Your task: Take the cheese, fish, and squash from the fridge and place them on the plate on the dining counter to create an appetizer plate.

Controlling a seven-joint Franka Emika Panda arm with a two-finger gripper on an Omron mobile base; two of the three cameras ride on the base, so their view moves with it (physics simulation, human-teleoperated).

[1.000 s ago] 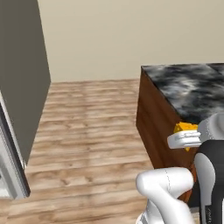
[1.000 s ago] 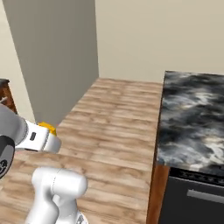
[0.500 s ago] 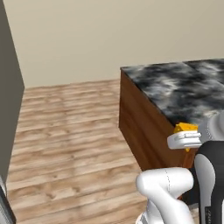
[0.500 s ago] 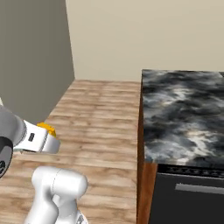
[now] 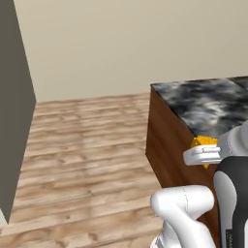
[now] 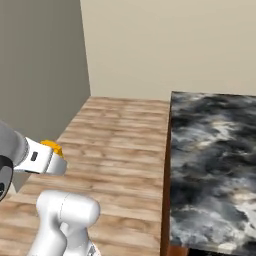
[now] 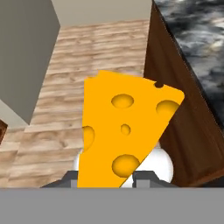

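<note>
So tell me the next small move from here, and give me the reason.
Probably keep carrying the cheese toward the dining counter and lift it above the stone top. The pincer is shut on the wedge, which hangs beside the counter's wooden side, below the top's edge in the left base view. The plate isn't visible from here, so rolling further along the counter seems needed before setting anything down.

**Robot body: white shell, dark joints**

Arm (image 5: 186, 213) is glossy white w/ rounded, bulbous link housings, smooth, no cables or screws seen. Upper section near wrist is black/dark grey w/ faint pale lettering, too small to read. Claw (image 5: 206, 154) body is a flat white block; in right base view it carries a small dark square mark. Fingertips (image 7: 144, 177) are small, dark grey.
</note>
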